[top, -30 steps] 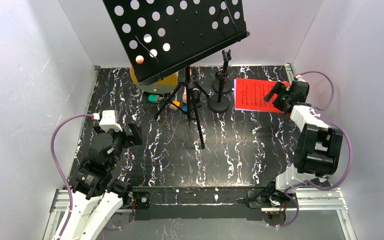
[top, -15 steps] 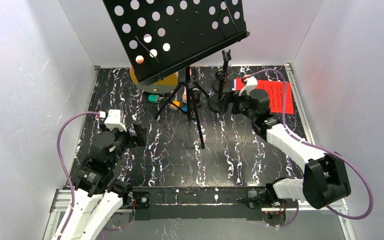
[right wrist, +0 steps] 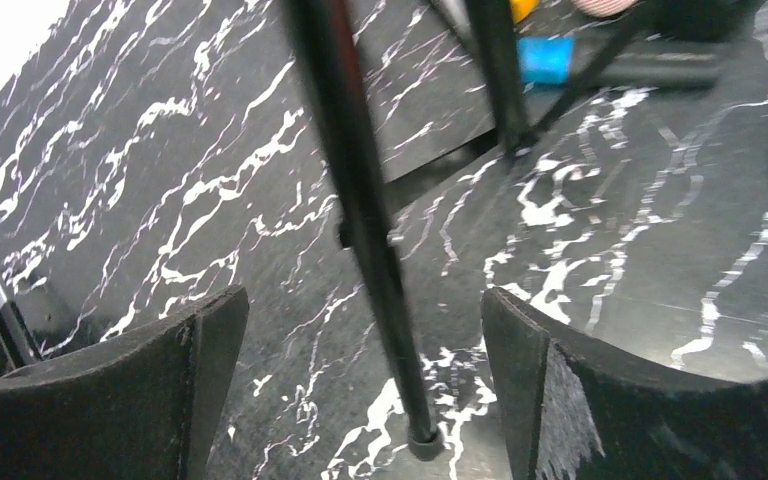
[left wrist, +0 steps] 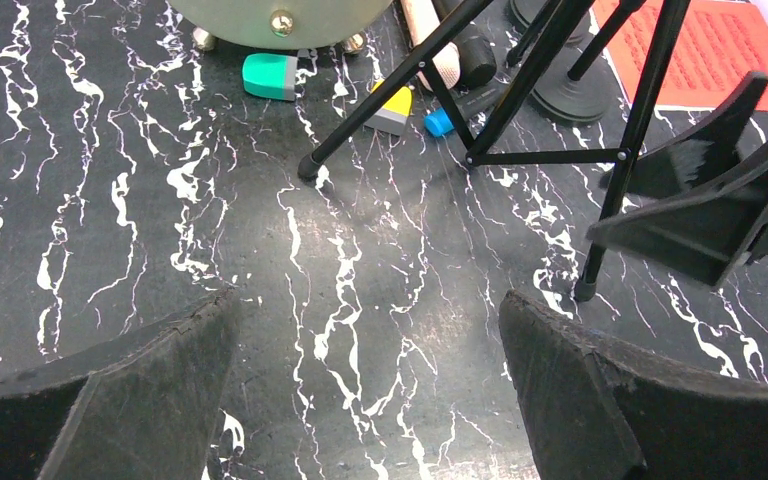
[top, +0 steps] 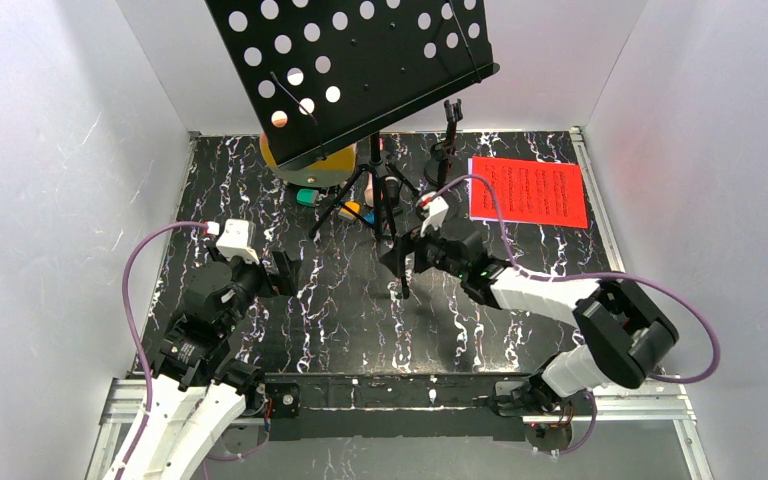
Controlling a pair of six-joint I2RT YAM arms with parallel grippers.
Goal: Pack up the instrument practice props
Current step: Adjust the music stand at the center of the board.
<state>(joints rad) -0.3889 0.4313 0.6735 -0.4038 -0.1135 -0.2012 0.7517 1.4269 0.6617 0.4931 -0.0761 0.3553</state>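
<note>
Right arm swung from the red sheet-music page (top: 528, 192) at 2 o'clock across to table centre. Right gripper (top: 403, 262) now straddles the near tripod leg (right wrist: 358, 200) of the black music rack (top: 360, 60): jaws wide, leg in the gap, clear of both fingers in the wrist view. Left gripper (top: 282, 270) at 9 o'clock has crept slightly toward centre; jaws wide, nothing between them. Rack upright at 12 o'clock on its tripod. Page lies flat, no longer partly covered by the arm. Black mic holders (top: 447, 140) stand between rack and page. Cream microphone (left wrist: 430, 40) lies on the table among the tripod legs.
</note>
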